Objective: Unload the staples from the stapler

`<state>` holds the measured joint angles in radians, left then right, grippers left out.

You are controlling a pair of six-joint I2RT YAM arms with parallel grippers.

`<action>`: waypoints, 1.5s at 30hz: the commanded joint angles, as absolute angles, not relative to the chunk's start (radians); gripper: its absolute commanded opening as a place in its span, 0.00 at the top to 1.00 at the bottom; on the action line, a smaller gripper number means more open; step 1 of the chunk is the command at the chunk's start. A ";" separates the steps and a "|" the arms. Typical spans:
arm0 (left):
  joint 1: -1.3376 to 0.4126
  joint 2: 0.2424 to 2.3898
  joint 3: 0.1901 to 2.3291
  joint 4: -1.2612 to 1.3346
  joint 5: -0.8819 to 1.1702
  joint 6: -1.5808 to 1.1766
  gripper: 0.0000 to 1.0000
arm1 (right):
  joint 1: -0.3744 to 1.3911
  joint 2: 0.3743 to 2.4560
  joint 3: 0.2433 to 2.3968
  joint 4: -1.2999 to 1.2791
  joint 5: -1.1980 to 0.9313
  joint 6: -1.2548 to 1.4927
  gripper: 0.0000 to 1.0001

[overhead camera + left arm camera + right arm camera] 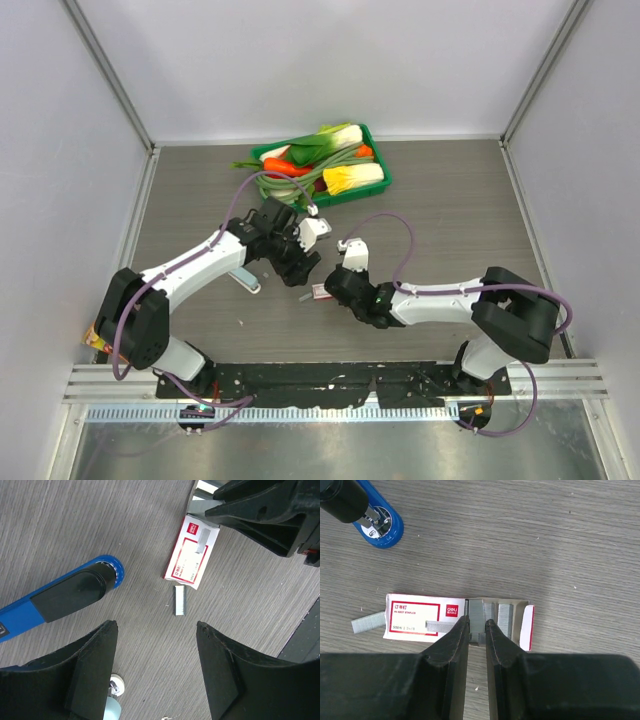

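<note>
At the left edge of the grey wood-grain bench (450,200), an orange-and-yellow packet (92,337) shows partly behind the left arm's base. Left of the bench's middle lies a pale teal-and-white oblong thing (245,279). Beside it, under the left arm, rests the dark blue elongated stapler (60,597). A black part lies along its body, and its rounded end points toward the box. From above it is hidden.

The left gripper (155,630) hangs over the bench's middle with its fingers spread wide and nothing between them. Below the gap lies a short silvery-grey loose strip of staples (179,600), on the bare bench between the stapler's rounded end and a small flat red-and-white cardboard box (415,615), just beside the box's closed end. A second grey strip (440,626) lies on top of the box.

At the far edge, about midway along, a green plastic tray (381,158) holds toy vegetables.

Right of the bench's middle, the right gripper (477,630) is at the box's open flap end. Its fingers are pinched tight on a grey block of staples (476,611), and more rows show inside the box beside it.
</note>
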<state>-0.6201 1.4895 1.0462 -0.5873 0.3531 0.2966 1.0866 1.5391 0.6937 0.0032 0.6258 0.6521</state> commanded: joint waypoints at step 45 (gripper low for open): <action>-0.684 1.713 1.002 -0.540 0.350 0.374 0.30 | 1.057 1.017 0.575 -0.136 0.759 0.666 0.71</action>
